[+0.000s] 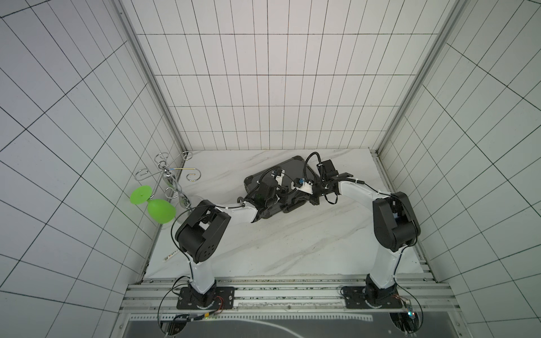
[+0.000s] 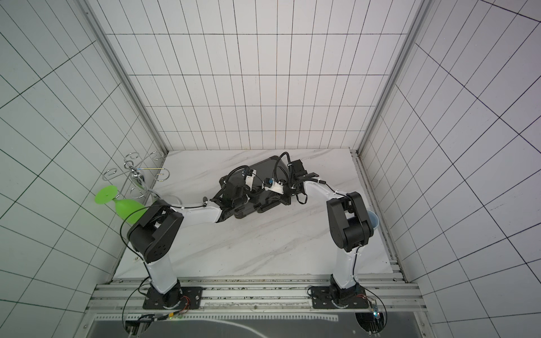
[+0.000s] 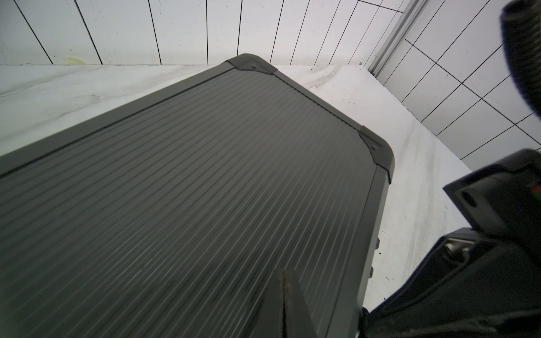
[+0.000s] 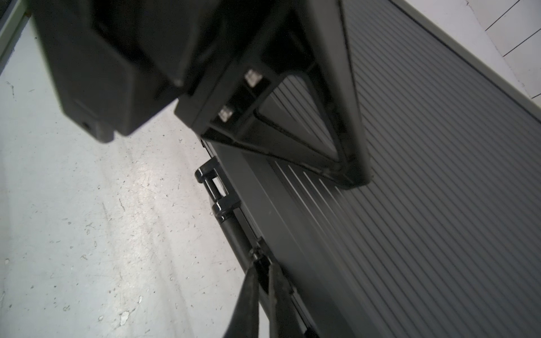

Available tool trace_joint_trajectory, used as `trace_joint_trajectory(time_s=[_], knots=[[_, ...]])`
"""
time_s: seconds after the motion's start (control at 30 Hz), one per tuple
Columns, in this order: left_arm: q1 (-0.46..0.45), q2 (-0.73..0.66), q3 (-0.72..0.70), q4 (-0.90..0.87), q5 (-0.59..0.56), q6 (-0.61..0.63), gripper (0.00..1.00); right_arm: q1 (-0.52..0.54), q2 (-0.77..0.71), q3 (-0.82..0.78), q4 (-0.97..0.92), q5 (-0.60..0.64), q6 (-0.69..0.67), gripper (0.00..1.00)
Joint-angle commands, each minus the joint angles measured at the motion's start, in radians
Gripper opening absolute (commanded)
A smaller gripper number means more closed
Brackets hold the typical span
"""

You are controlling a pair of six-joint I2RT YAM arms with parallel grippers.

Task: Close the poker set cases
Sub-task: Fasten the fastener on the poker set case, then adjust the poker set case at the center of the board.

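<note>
The poker set case (image 1: 292, 166) (image 2: 268, 168) is black and lies flat at the back of the marble table, with its lid down. Its ribbed lid (image 3: 205, 175) and corner caps fill the left wrist view. My left gripper (image 3: 282, 270) is shut, and its fingertips rest on the lid near one long edge. The right wrist view shows those fingers (image 4: 354, 178) touching the ribs. My right gripper (image 4: 263, 263) is shut, with its tips against the case's front edge at one end of the black handle (image 4: 234, 234). In both top views the wrists hide the fingertips.
A chrome glass rack (image 1: 172, 181) stands at the table's left back corner, and a green plastic wine glass (image 1: 159, 210) hangs from it. A pale blue cup (image 2: 373, 224) sits behind the right arm's elbow. A small white strip (image 1: 171, 255) lies by the left edge.
</note>
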Motion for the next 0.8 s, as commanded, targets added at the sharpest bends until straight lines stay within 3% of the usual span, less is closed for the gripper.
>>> trace_joint_trajectory(time_s=[0.0,0.3,0.5,0.77], knots=[[-0.012,0.071,-0.080,-0.275,0.028,-0.049,0.00,0.017,-0.018,0.036,0.198,-0.035,0.145,0.09],[-0.012,0.059,-0.084,-0.273,0.022,-0.044,0.00,0.013,-0.172,-0.143,0.546,0.049,0.377,0.26],[-0.012,0.044,-0.091,-0.263,0.021,-0.040,0.00,0.012,-0.209,-0.190,0.616,0.166,0.418,0.28],[-0.013,-0.057,-0.104,-0.244,0.004,-0.006,0.02,-0.014,-0.297,-0.385,0.863,0.414,0.597,0.29]])
